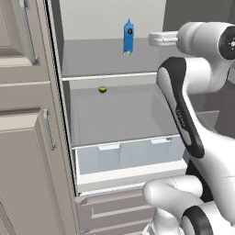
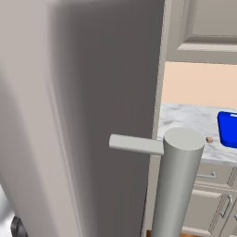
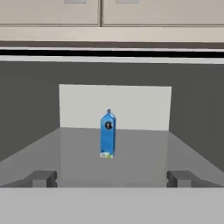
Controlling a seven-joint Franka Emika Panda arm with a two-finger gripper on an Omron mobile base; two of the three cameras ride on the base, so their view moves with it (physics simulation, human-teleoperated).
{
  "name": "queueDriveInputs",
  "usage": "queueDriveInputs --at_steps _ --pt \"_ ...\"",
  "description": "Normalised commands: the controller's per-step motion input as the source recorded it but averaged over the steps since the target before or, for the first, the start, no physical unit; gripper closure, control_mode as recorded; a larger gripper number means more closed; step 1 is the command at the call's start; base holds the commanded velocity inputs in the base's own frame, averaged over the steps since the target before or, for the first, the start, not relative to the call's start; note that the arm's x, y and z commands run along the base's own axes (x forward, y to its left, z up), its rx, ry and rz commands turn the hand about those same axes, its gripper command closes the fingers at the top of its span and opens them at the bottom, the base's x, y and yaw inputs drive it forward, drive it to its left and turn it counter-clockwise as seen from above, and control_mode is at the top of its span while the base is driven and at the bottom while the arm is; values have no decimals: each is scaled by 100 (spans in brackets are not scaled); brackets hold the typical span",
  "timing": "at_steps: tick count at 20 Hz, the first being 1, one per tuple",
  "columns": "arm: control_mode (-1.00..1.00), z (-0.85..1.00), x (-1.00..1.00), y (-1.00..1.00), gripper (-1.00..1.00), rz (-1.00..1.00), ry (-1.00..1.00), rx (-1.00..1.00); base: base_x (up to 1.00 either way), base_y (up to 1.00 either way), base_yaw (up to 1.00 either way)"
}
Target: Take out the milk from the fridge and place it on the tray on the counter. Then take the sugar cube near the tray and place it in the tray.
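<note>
Milk [image 1: 128,37] stands upright on the upper shelf of the open fridge [image 1: 114,59], toward the back, blue carton with gabled top and a dark round mark facing out. In the left base view the shelf below carries a tiny green round item [image 1: 102,89] toward its back, and under that sit translucent white drawers [image 1: 131,153]. The white arm rises from the lower right and bends up toward the top shelf level, its upper link to the right of the carton and well apart from it. Beige cabinet doors [image 1: 25,114] with metal handles flank the fridge on the left. In the right base view the grey fridge door [image 2: 78,115] blocks most of the sight, its round handle post [image 2: 178,185] in front; past its edge lies the counter [image 2: 190,118], white marble, with the tray [image 2: 228,128] bright blue at the right edge and the sugar cube [image 2: 209,139] just beside it on the marble, apart from the tray. In the hand view the gripper [image 3: 113,178] is spread wide, its two dark finger tips [image 3: 41,178] far to either side and nothing between them; the carton stands centred ahead on the shelf, not touched.
</note>
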Motion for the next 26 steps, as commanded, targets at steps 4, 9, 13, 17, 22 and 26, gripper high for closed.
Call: queueDriveInputs --at_steps 4,9,13,17,22,26 --pt "-100 0 37 6 -100 0 0 0 0 0 0" --pt "-100 -9 44 12 -100 0 0 0 0 0 0" --pt "-100 -32 42 13 -100 0 0 0 0 0 0" --pt "-100 -30 39 1 -100 0 0 0 0 0 0" --pt "-100 -4 42 0 -100 0 0 0 0 0 0" --pt "-100 1 48 0 -100 0 2 0 0 0 0"
